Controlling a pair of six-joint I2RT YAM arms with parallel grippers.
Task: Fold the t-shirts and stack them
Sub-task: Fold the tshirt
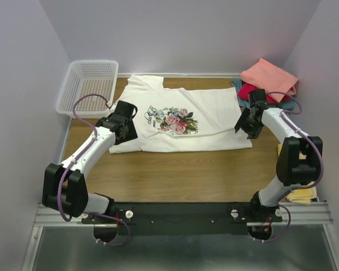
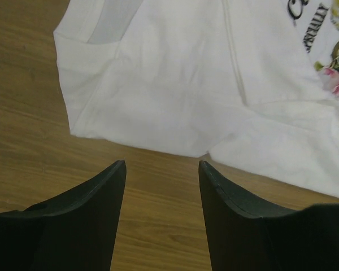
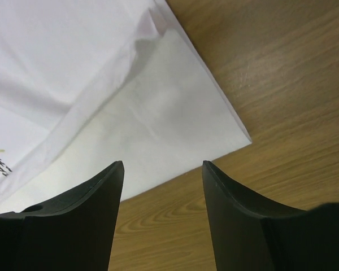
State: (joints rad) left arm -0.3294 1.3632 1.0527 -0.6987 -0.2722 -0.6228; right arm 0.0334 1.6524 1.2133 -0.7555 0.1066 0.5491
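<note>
A large white t-shirt (image 1: 209, 121) with a pink-rose floral print (image 1: 177, 120) lies spread flat across the middle of the table. My left gripper (image 1: 126, 127) is open and empty over its left sleeve end; the left wrist view shows the shirt's near edge (image 2: 175, 101) just beyond the fingers. My right gripper (image 1: 246, 125) is open and empty at the shirt's right hem; the hem corner (image 3: 175, 118) lies just past the fingers. A salmon-pink shirt (image 1: 269, 78) sits on a crimson one (image 1: 247, 92) and a grey-blue one (image 1: 238, 84) at the back right.
A white plastic mesh basket (image 1: 88, 86) stands at the back left corner. A yellow cloth (image 1: 301, 195) lies by the right arm's base at the table's right edge. Bare wood (image 1: 181, 175) runs between the shirt and the arm bases. Walls close the left, back and right sides.
</note>
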